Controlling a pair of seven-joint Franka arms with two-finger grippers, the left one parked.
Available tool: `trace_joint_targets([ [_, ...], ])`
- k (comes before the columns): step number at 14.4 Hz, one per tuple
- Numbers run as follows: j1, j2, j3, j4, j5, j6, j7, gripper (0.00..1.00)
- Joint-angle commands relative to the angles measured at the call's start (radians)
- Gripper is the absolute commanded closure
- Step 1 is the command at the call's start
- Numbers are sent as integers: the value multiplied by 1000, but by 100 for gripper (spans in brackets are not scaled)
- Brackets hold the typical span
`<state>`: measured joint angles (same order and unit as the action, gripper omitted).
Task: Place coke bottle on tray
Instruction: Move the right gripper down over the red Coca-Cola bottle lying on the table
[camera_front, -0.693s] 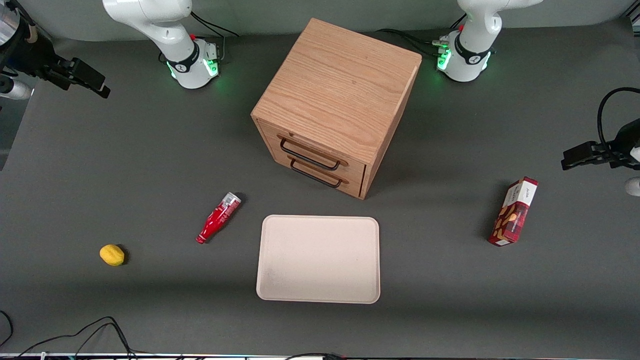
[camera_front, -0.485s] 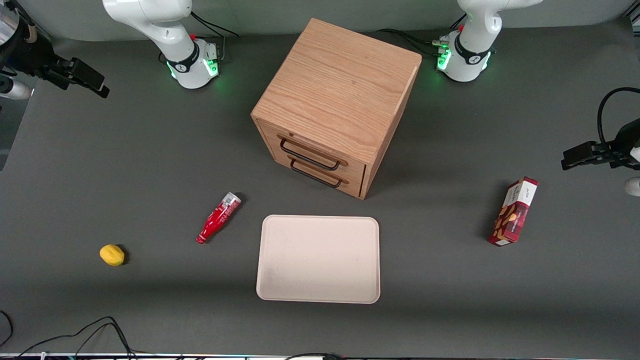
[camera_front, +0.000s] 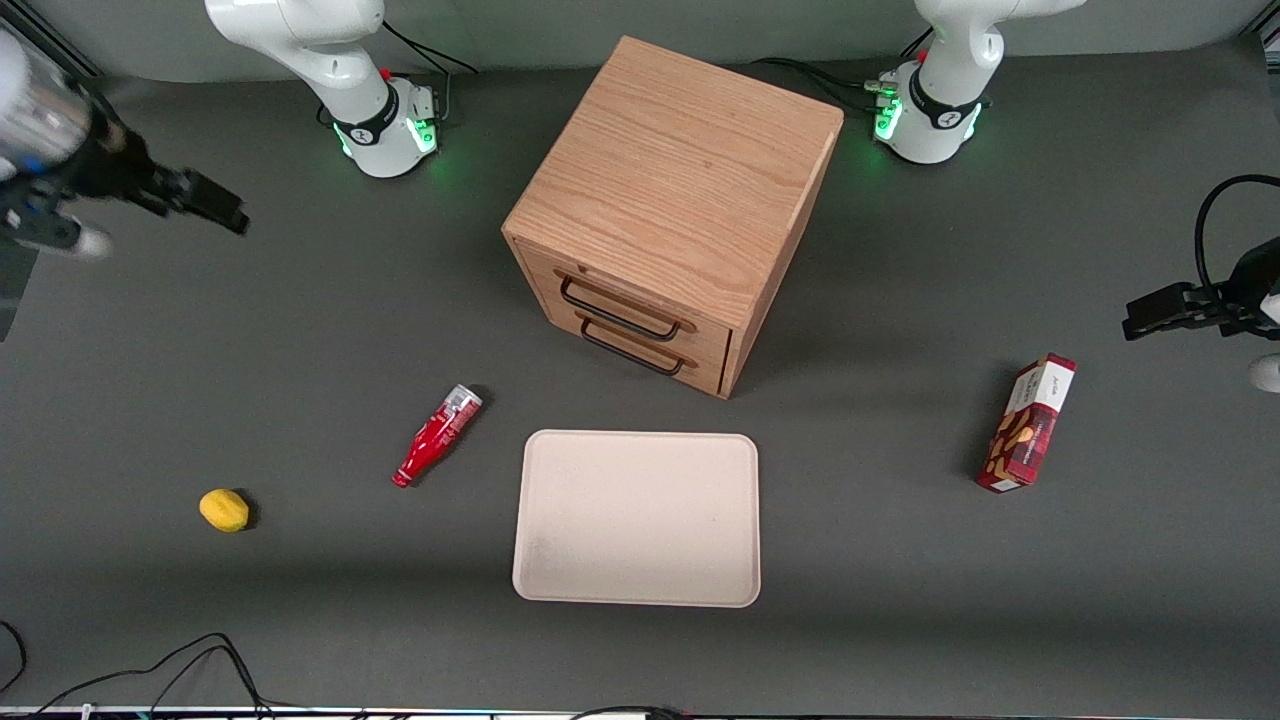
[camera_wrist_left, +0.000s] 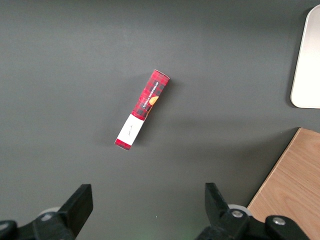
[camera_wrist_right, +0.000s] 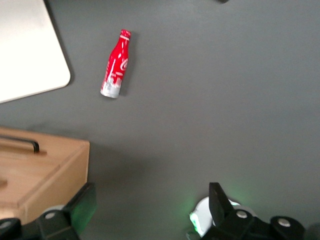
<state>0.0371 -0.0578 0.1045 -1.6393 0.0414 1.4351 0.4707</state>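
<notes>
The coke bottle (camera_front: 437, 436) lies on its side on the dark table, silvery base toward the wooden drawer cabinet, red cap pointing nearer the front camera. It also shows in the right wrist view (camera_wrist_right: 115, 64). The pale beige tray (camera_front: 637, 517) lies flat beside the bottle, in front of the cabinet, with nothing on it; a corner of it shows in the right wrist view (camera_wrist_right: 30, 55). My gripper (camera_front: 205, 200) hangs high over the working arm's end of the table, farther from the front camera than the bottle and well apart from it. It is open and holds nothing (camera_wrist_right: 150, 210).
A wooden cabinet (camera_front: 672, 205) with two drawers and black handles stands mid-table. A yellow lemon (camera_front: 224, 510) lies toward the working arm's end. A red snack box (camera_front: 1027, 424) lies toward the parked arm's end. Cables run along the table's front edge.
My gripper has moved a little toward the middle of the table and nearer the front camera. The bottle, tray and other things have not moved.
</notes>
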Motion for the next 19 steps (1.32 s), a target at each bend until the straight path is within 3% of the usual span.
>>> trace_joint_targets([
  [1, 9, 172, 32, 22, 26, 95, 181, 0],
  [6, 13, 393, 78, -86, 22, 417, 453, 0],
  [12, 26, 564, 77, -158, 17, 694, 529, 0],
  [15, 32, 610, 78, -234, -57, 862, 586, 0],
  [18, 33, 642, 78, -244, -63, 930, 589, 1],
  [19, 33, 648, 78, -249, -64, 948, 589, 23],
])
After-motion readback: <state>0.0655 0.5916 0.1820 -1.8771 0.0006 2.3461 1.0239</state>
